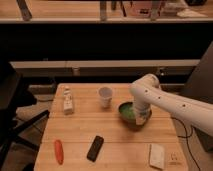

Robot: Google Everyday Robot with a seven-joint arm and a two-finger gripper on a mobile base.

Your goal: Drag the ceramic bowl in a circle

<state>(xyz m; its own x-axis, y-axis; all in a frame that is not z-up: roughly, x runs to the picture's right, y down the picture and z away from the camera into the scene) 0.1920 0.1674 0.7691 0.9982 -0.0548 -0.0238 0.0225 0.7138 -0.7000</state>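
Observation:
The ceramic bowl [129,113] is a round, shallow green bowl on the wooden table [80,130], right of centre and just right of the small white cup [105,96]. My white arm reaches in from the right and bends down over the bowl. My gripper [142,116] sits at the bowl's right side, down in or on its rim, and hides that part of the bowl.
A small white bottle [67,101] stands at the left. An orange carrot [59,151] and a black remote-like device [95,148] lie near the front edge. A white flat packet [157,155] lies front right. A dark chair [12,105] stands left of the table.

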